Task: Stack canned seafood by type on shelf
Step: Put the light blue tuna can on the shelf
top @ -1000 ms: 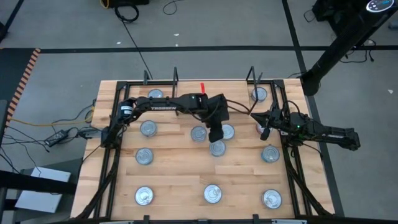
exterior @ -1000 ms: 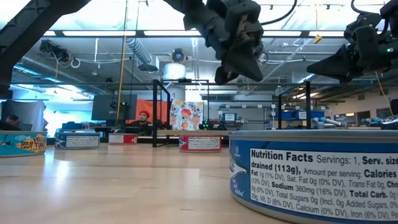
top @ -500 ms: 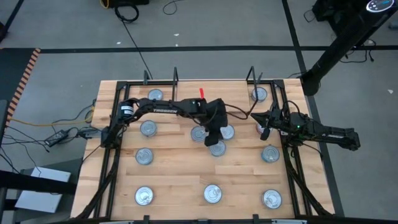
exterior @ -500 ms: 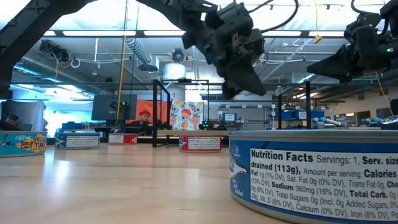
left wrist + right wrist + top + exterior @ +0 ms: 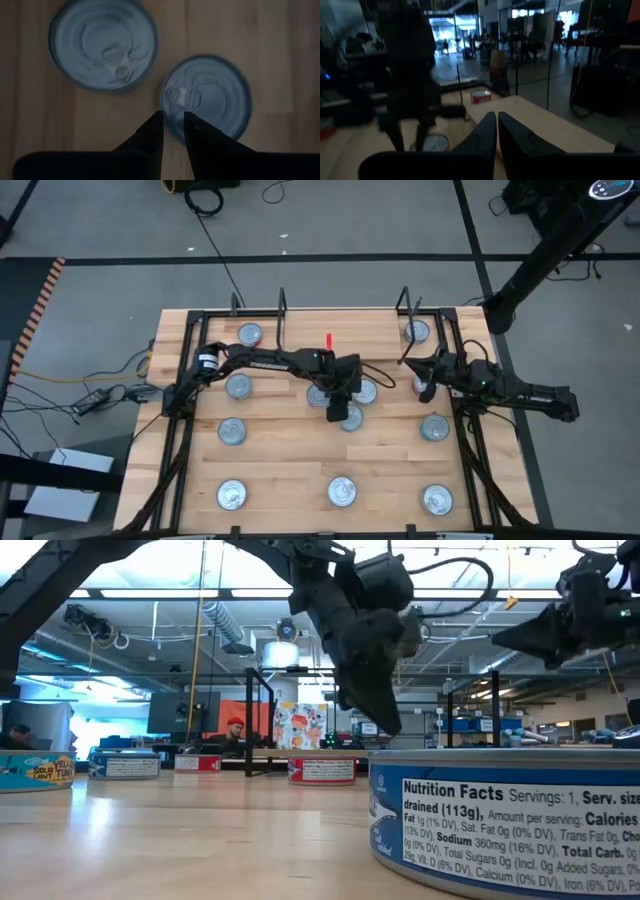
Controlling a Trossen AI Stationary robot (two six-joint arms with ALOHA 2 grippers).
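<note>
Several flat round tins of canned seafood with silver lids lie spread over the wooden table. My left gripper [image 5: 339, 408] hangs over the table's middle and points steeply down. Its fingers stand a narrow gap apart [image 5: 173, 121], just above the rim of one tin [image 5: 207, 97], [image 5: 351, 419]. A second tin [image 5: 102, 45] lies just beyond it. The shelf [image 5: 340, 318], a light board between two black wire frames, stands at the far edge. My right gripper [image 5: 425, 388] waits shut, level, over the right side [image 5: 496, 120].
More tins lie at the near edge [image 5: 342, 491], on the left [image 5: 232, 430] and on the right [image 5: 434, 427]. One blue-labelled tin [image 5: 510, 820] fills the low view's foreground. Black frame rails [image 5: 180, 430] run along the table's left and right sides.
My left gripper has come down toward the tins in the table's middle and has tipped more steeply downward. No tin has moved. My right arm has kept still.
</note>
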